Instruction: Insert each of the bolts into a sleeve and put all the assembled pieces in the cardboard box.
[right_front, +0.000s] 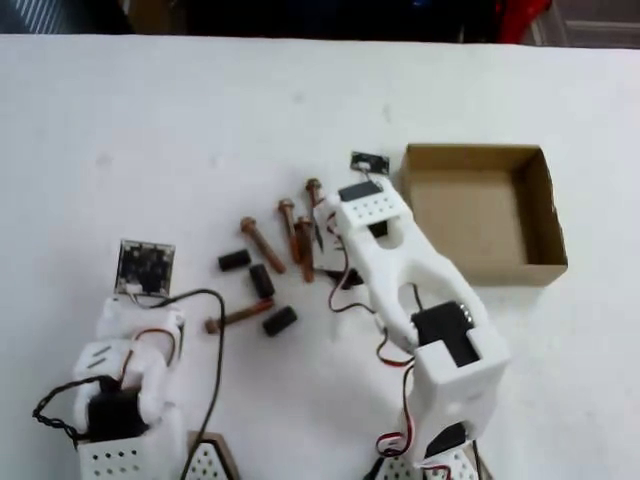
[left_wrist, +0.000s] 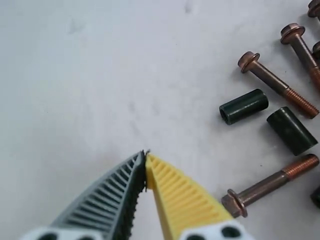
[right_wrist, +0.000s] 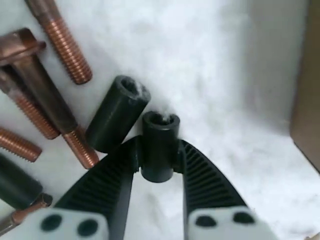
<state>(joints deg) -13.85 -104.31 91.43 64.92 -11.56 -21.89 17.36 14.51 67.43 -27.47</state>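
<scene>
Bright, even light from above washes the white counter (right_front: 200, 110) pale around the left tool (left_wrist: 145, 156). Shadows are soft: a grey one spreads beyond the right tool (right_wrist: 159, 150), toward the brown cardboard box (right_wrist: 307, 100). The short black cylindrical sleeve (right_wrist: 160, 137) in that tool's grip and the copper-coloured metal bolts (right_wrist: 45, 100) beside it carry dull highlights.

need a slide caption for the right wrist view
Right gripper shut on a black sleeve, with a second sleeve and copper bolts lying beside it.

White arms (right_front: 400, 260) with black motors (right_front: 445, 330), red wires (right_front: 406, 400).
</scene>
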